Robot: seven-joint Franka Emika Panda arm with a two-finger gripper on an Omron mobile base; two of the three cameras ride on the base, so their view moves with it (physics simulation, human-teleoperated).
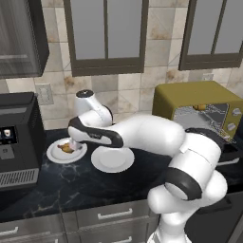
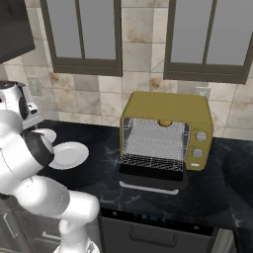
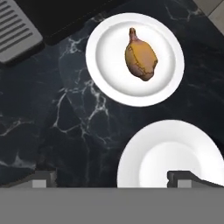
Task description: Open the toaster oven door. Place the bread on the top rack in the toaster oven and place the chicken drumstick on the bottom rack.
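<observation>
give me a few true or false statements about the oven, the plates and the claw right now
1. The olive-yellow toaster oven has its dark glass door folded down open. True.
2. The brown-orange chicken drumstick lies on the bottom rack. False: it lies on a round white plate on the black marble counter.
3. The second white plate beside it holds nothing. True.
4. The claw is shut on the drumstick. False: it is open above the counter, touching nothing.
5. The small yellowish-tan bread roll sits on a plate. False: it is inside the oven, high up at the back.
</observation>
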